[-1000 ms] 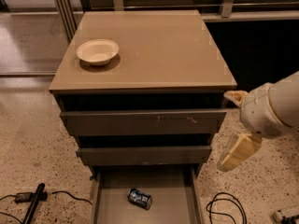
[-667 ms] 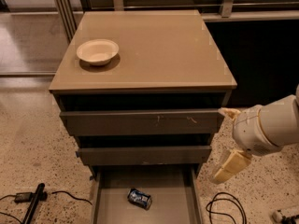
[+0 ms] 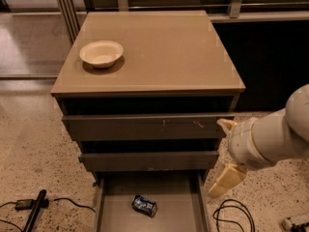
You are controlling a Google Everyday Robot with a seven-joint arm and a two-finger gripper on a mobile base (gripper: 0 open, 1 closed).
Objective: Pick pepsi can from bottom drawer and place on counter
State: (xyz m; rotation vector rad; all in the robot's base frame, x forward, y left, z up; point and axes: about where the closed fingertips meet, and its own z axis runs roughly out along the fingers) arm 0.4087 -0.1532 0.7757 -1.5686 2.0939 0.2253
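Pepsi can lies on its side on the floor of the bottom drawer, near the middle and apart from both side walls. The drawer is pulled out, so you can reach it from above.

Gripper hangs to the right of the cabinet, beside the drawer's right wall, above and well right of the can. Its jaws are spread, with nothing between them, which looks like readiness for the grab.

Counter carries only a white bowl at its left, so you have plenty of room to place the can. Watch the floor cable under the arm.
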